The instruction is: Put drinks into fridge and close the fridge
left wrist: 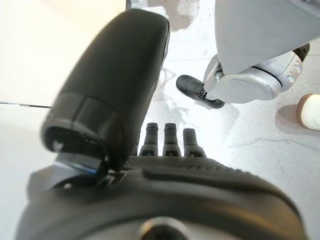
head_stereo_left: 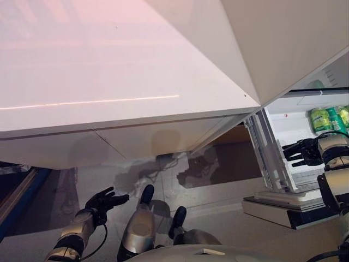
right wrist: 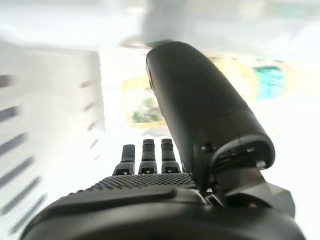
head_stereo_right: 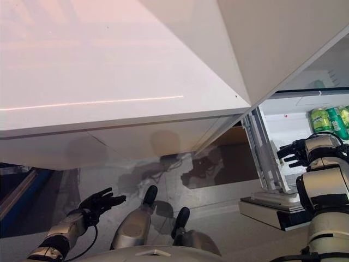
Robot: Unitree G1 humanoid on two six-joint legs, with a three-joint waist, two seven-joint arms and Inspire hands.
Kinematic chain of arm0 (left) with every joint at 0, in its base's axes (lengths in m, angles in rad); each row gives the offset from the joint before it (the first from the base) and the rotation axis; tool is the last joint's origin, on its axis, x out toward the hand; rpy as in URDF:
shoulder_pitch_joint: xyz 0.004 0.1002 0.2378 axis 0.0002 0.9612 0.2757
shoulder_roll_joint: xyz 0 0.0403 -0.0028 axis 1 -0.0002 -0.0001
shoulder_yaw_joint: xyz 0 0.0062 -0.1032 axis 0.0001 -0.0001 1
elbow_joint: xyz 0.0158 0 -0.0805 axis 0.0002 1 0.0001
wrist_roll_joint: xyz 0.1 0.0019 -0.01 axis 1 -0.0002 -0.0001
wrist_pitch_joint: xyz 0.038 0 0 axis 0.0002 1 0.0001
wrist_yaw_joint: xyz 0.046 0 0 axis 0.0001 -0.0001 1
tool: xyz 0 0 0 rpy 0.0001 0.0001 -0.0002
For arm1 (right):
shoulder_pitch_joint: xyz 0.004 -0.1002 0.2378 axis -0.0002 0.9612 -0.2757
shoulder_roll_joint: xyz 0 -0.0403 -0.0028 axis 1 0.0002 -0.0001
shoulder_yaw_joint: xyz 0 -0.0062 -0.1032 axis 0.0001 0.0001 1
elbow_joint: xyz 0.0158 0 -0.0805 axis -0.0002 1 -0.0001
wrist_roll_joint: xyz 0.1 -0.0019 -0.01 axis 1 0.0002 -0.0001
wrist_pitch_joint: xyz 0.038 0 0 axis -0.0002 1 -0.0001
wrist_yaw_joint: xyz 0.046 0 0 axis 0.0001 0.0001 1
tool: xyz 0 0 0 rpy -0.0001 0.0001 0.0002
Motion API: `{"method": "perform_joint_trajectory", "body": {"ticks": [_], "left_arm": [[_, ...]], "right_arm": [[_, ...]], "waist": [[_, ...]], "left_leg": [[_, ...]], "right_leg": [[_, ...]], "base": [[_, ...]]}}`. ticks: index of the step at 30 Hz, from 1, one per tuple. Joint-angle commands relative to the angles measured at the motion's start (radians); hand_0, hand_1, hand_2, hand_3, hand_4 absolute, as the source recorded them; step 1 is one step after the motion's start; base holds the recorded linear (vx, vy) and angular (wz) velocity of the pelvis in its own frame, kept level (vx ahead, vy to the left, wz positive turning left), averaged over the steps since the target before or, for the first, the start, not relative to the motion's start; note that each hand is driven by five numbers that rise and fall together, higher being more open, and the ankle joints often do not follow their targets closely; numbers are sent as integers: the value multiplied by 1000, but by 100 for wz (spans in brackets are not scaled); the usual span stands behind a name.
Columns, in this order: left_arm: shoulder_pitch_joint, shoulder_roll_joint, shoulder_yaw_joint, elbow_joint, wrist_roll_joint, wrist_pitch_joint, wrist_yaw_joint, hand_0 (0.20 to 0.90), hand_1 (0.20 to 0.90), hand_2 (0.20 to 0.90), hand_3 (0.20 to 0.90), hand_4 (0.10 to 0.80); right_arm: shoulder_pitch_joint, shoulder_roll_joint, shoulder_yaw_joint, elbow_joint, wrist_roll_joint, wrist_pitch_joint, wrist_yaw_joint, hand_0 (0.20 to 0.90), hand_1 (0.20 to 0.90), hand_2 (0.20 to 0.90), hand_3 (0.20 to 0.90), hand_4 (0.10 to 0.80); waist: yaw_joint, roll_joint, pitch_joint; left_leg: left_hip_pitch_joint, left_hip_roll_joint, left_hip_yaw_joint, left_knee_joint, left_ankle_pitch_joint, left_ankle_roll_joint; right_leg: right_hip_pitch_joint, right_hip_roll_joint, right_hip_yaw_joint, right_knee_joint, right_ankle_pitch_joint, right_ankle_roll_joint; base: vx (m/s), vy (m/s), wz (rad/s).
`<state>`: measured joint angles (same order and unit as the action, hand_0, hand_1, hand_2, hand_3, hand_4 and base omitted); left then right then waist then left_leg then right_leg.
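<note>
Fridge drawer pulled out, white counter at left; green bottles [head_stereo_left: 327, 119] filled shelf back; front shelf room free.

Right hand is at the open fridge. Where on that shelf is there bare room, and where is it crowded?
The right hand, open and empty, sits at the fridge opening. The shelf below and before it looks bare. The back right is crowded with green bottles. The left hand hangs open, low by the counter.

The fridge [head_stereo_left: 283, 109] stands open at three o'clock, its drawer pulled out, a white counter across the upper scene. Inside, green drinks [head_stereo_left: 320, 120] stand upright together on a white shelf [head_stereo_left: 305, 106], toward the back.
</note>
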<state>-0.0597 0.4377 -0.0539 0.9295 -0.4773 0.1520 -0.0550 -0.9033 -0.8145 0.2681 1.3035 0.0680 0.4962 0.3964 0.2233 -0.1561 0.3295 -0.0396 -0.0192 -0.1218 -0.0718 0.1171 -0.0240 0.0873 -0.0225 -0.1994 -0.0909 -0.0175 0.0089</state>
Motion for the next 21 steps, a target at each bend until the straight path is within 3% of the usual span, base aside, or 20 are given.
{"method": "perform_joint_trajectory", "body": {"ticks": [1,4,10,15,21], "left_arm": [[35,22,-57,31,-29,-16,-33,900,900,900,900,800],[44,12,-62,56,-29,-23,-51,900,900,900,900,800],[72,-15,-54,95,-27,-18,-84,900,900,900,900,800],[101,-49,-15,120,-3,-30,-123,900,900,900,900,800],[135,-81,20,129,22,-55,-143,900,900,900,900,800]], "right_arm": [[-99,-157,68,-114,100,-141,-142,900,900,900,900,800],[-84,-190,55,-189,147,-202,-200,900,900,900,900,800],[48,-268,-62,-580,217,-268,-373,900,900,900,900,800],[290,-247,-337,-1030,185,-360,-544,900,900,900,900,800],[544,-183,-593,-1307,188,-519,-645,900,900,900,900,800]], "waist": [[-27,29,-116],[-48,41,-133],[-118,71,-182],[-188,102,-222],[-248,117,-254]], "left_leg": [[20,-14,28,1,-97,30],[29,-17,36,-1,-100,31],[50,-21,65,-3,-116,31],[76,-19,86,-9,-133,35],[95,-16,109,-14,-147,36]], "right_leg": [[-86,-5,38,56,63,52],[-83,-10,43,53,62,55],[-78,-20,70,51,53,61],[-66,-22,104,47,43,67],[-57,-18,132,37,39,71]], "base": [[-1,121,-2],[0,117,-1],[-8,122,-11],[-9,54,-11],[-36,4,-16]]}}
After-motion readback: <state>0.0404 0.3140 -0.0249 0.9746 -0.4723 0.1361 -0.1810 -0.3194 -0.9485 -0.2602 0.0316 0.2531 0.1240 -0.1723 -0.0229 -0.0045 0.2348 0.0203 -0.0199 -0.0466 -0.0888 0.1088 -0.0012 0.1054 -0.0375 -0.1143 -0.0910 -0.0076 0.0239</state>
